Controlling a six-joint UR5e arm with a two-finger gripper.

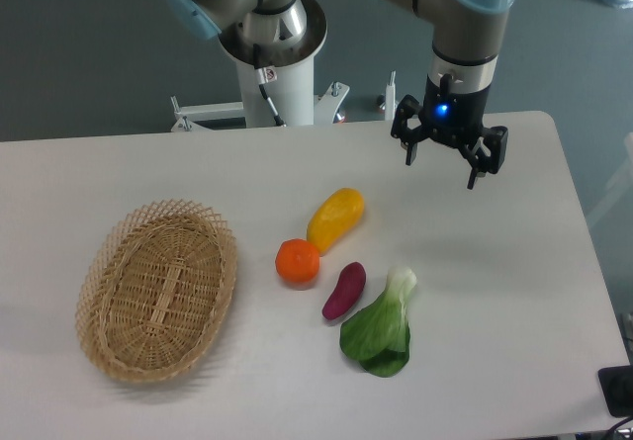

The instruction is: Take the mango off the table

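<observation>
Hovering released and empty, the gripper (446, 166) is sitting well apart from the mango (335, 219), which is lying on the surface (514, 292) touching the orange (298, 262); descending carelessly risks nudging both.

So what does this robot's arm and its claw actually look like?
The arm is a thick grey tube with pale blue caps at its joints. A black cable runs down its white base. The gripper is black, with two dark fingers and a small blue light glowing on its body.
</observation>
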